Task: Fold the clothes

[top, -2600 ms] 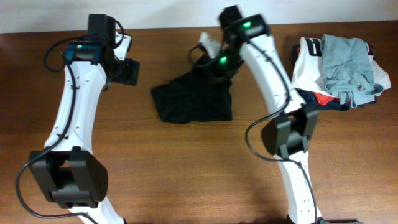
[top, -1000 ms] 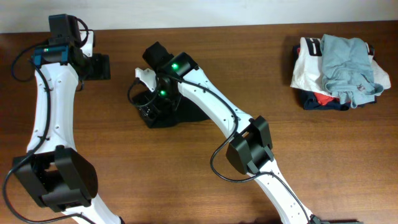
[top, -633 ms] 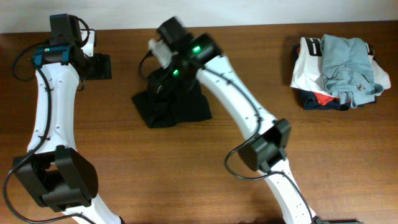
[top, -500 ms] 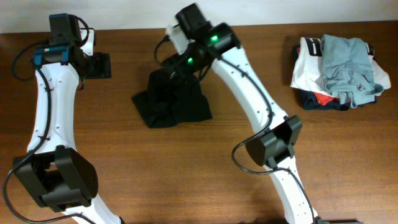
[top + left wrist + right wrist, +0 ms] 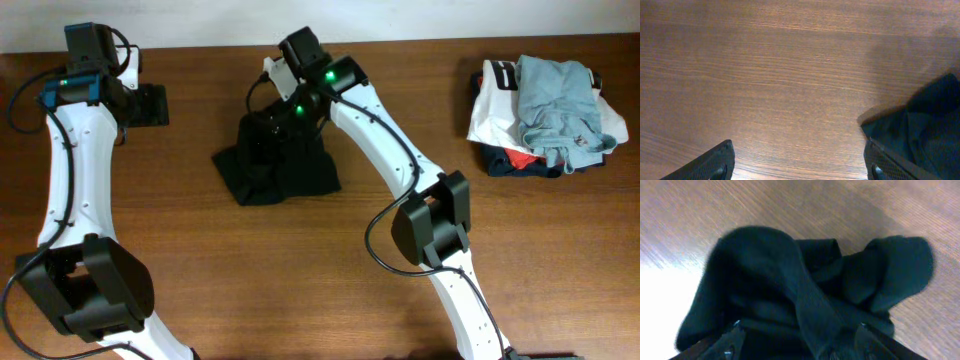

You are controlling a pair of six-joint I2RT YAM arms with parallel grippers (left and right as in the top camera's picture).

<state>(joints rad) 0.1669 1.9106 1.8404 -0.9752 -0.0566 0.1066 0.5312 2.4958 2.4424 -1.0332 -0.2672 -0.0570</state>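
Cloth first: the black top (image 5: 285, 170) lies bunched in a dark heap on the tabletop (image 5: 200, 260), left of centre and towards the far edge. Its near part spreads flat on the wood, while its far part rises in a peak up to my right arm.

From overhead, the right arm reaches across from the near side and bends over the heap, with the right claw (image 5: 272, 122) down at that peak. On the right wrist camera, the right claw (image 5: 797, 335) has its fingers (image 5: 734, 332) showing only at the bottom corners, set apart, with folds of the black top (image 5: 805, 295) filling the space between them. I cannot tell whether they pinch the cloth or just straddle it.

The left claw (image 5: 150, 103) hangs over bare wood at the far left, well apart from the heap. On its own camera, the left claw (image 5: 800, 164) is spread wide with nothing between the tips, and an edge of the black top (image 5: 925, 125) shows at the right of that view.

A pile of other clothes (image 5: 500, 130) sits at the far right, a pale blue garment (image 5: 555, 100) on top.
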